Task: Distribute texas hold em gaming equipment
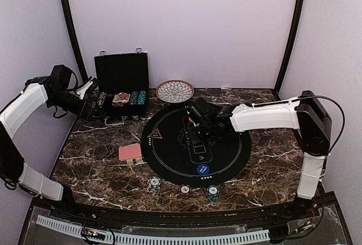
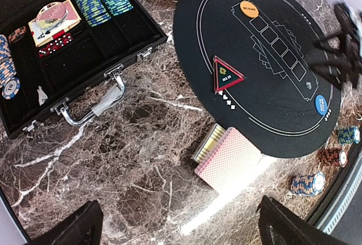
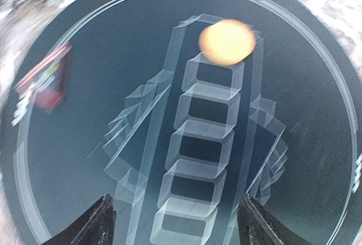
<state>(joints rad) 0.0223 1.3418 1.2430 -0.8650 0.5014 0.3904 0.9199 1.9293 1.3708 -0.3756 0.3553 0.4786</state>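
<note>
**light, flat, slippery pieces: little to grip**

the right gripper [image 3: 178,222] hangs over the black mat [image 1: 237,149] with its jaws apart and nothing between them. the left gripper [image 2: 181,228] is also wide open and empty, above the marble near the black case [image 2: 85,69].

the red-backed cards [image 2: 229,157] lie as a deck just off the mat's near-left edge. we judge them light and slick, so the deck is likely to shear unless squeezed across its long edges.

the orange disc [image 3: 227,41], the blue disc [image 2: 321,103] and the red triangle [image 2: 228,75] lie flat on the mat. they look thin and stiff, with only a rim to pinch.

three chip stacks [image 1: 153,184] [image 1: 185,189] [image 1: 212,192] stand at the mat's near edge. they look hard and easy to topple, and are best clasped low across their striped edges.

the right wrist view is smeared, so the triangle is only a red blur there. from above, the right arm covers the orange disc. chip markings are too small to read. a ribbed strip [image 2: 206,142] lies against the deck, and we cannot tell what it is.
</note>
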